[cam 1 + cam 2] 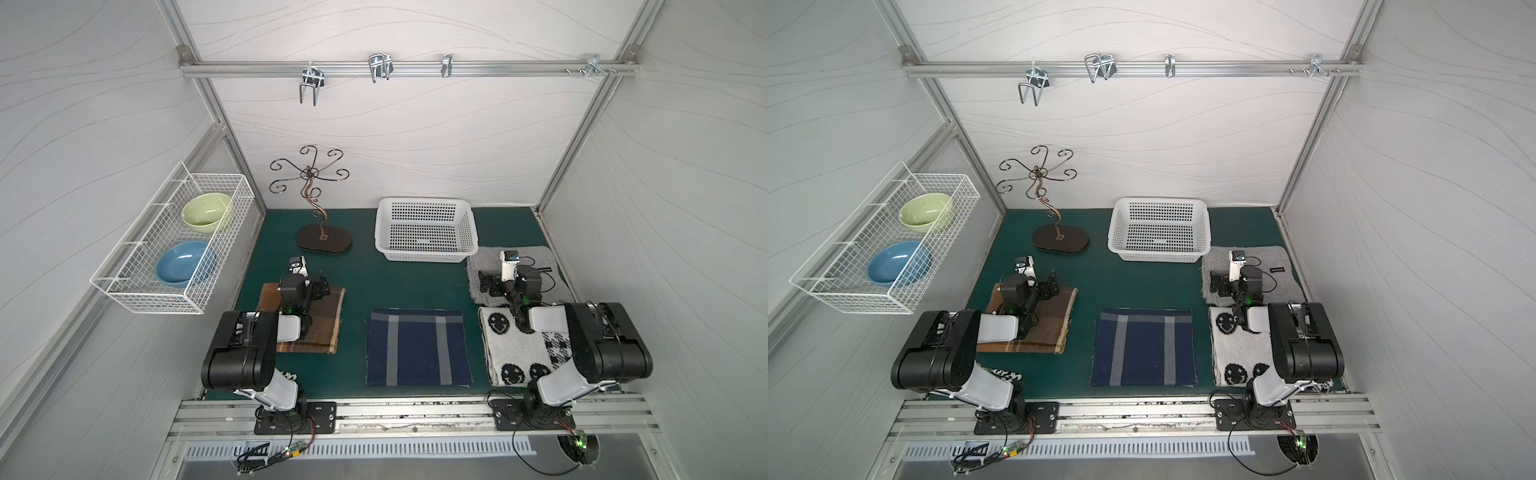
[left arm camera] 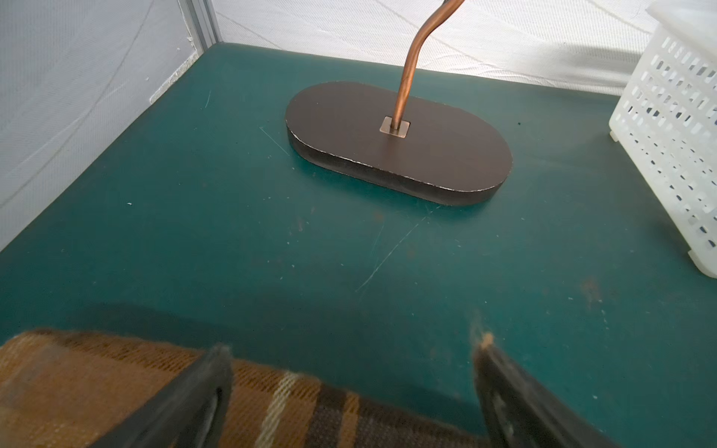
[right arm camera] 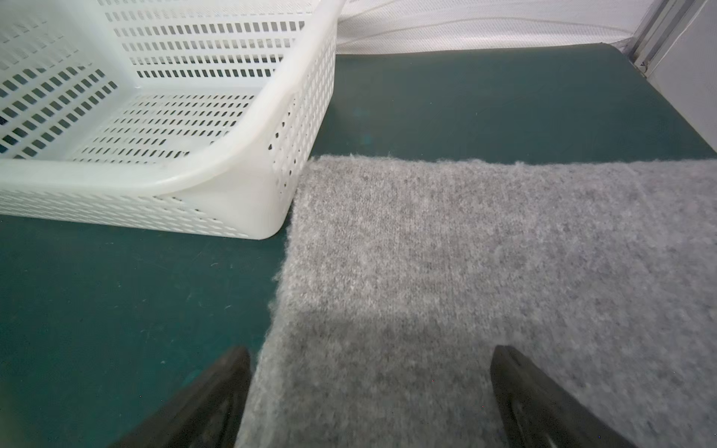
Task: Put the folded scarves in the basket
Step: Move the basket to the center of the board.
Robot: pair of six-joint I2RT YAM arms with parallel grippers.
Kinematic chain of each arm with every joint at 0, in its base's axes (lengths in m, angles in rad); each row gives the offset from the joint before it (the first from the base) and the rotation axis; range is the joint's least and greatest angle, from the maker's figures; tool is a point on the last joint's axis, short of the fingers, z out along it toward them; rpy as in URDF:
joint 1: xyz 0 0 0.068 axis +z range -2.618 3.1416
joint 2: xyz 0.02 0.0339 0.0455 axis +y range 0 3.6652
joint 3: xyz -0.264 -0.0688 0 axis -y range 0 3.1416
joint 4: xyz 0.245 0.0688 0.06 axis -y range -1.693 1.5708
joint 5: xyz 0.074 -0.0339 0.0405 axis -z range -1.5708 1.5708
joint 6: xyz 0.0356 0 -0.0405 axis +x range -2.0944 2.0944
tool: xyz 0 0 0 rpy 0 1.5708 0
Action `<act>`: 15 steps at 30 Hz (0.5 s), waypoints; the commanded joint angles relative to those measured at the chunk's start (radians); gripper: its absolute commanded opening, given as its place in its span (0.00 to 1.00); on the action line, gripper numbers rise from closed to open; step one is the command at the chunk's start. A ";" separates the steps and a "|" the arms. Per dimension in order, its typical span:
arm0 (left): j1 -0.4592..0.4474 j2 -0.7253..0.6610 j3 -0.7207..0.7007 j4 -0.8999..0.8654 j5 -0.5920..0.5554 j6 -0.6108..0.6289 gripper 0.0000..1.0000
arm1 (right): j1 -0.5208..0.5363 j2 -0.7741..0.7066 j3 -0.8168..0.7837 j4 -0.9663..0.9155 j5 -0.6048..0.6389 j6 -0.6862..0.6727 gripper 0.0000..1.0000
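White wire rack (image 1: 174, 249) on the left wall holds bowls. It isn't the target, so a drop there is a miss. Brown plaid scarf (image 1: 322, 328) lies flat on the green mat (image 1: 374, 282). Left gripper (image 2: 353, 349) hangs over its far edge, jaws spread wide, nothing in them. One finger is over cloth and one over bare mat, so a straight descent likely pinches only the top layer and the fold opens on lift. Metal stand (image 1: 324, 239) is just beyond, and a swing toward the basket could clip it. Navy checked scarf (image 1: 417, 347) sits centre, flat. Basket (image 1: 424, 202) is behind it, empty, no scarf in it yet. Right gripper (image 3: 368, 353) is also fully released and empty, over the basket-side edge of the grey scarf (image 3: 465, 252). That scarf's corner is just beside the basket wall, maybe touching, so dragging it could shove the basket. Smiley scarf (image 1: 511, 349) lies partly under the right arm. Four folded scarves and one task sentence: a wrong pick is the main hazard. Both arms heading for the basket together could also collide.
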 commanded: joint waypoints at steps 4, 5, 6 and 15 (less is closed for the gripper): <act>0.012 -0.006 0.016 0.060 0.027 -0.011 1.00 | -0.002 0.001 0.001 0.029 0.005 -0.011 0.99; 0.014 -0.006 0.016 0.061 0.030 -0.010 1.00 | -0.002 0.002 0.001 0.031 0.004 -0.011 0.99; 0.016 -0.006 0.016 0.061 0.031 -0.011 1.00 | -0.002 0.001 0.001 0.031 0.004 -0.011 0.99; 0.018 -0.006 0.016 0.062 0.036 -0.011 1.00 | -0.007 0.002 0.001 0.031 -0.004 -0.010 0.99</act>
